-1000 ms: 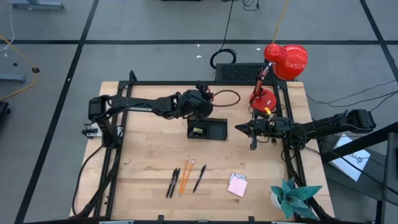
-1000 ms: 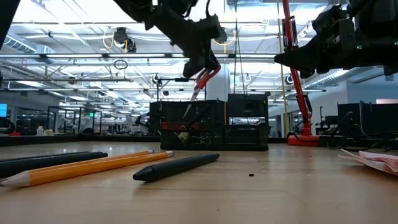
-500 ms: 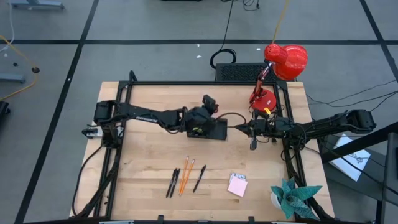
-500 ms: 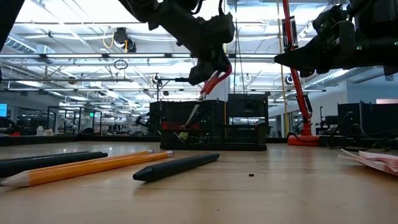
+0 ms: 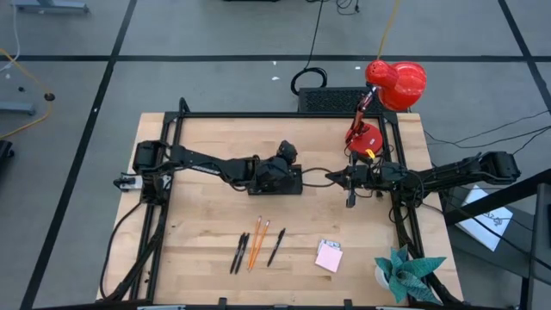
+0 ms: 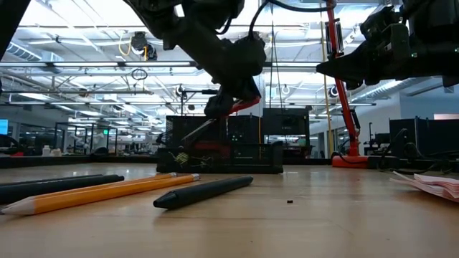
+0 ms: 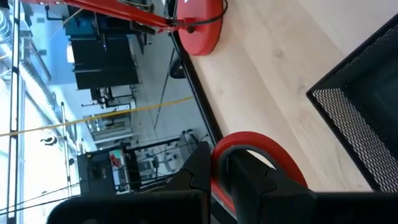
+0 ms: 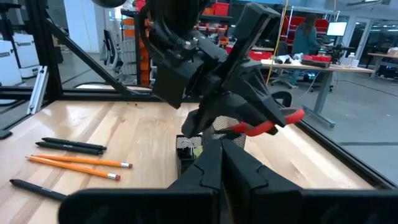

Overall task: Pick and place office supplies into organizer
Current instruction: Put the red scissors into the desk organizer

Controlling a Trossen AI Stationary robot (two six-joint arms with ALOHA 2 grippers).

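My left gripper (image 5: 274, 176) hangs over the black mesh organizer (image 5: 294, 186) at mid-table, shut on the red-handled scissors (image 6: 240, 106). The scissors' blades (image 6: 197, 130) slant down into the organizer (image 6: 244, 150). My right gripper (image 5: 331, 178) waits shut just right of the organizer, holding nothing. Orange pencils (image 5: 256, 245), black pens (image 5: 275, 247) and a pink sticky-note pad (image 5: 328, 256) lie flat near the front edge. My left gripper pinches the scissors by a red handle loop (image 7: 261, 152) between its two fingers. The fingers come from the table's left, slanting downward. The scissors hang tilted below them, blades down inside the organizer's outline; whether the tips touch its floor I cannot tell.
A red desk lamp (image 5: 392, 86) stands on its base (image 5: 363, 138) at the back right, beside a black ribbed box (image 5: 331, 101). A teal paper plant (image 5: 405, 271) sits at the front right corner. Bare wood lies between the organizer and the pens.
My left gripper has come down and toward the table's near edge onto the organizer, rolling its wrist, still shut on the scissors. The blades have gone from above the organizer down into it. The organizer has slid a little toward the table's left.
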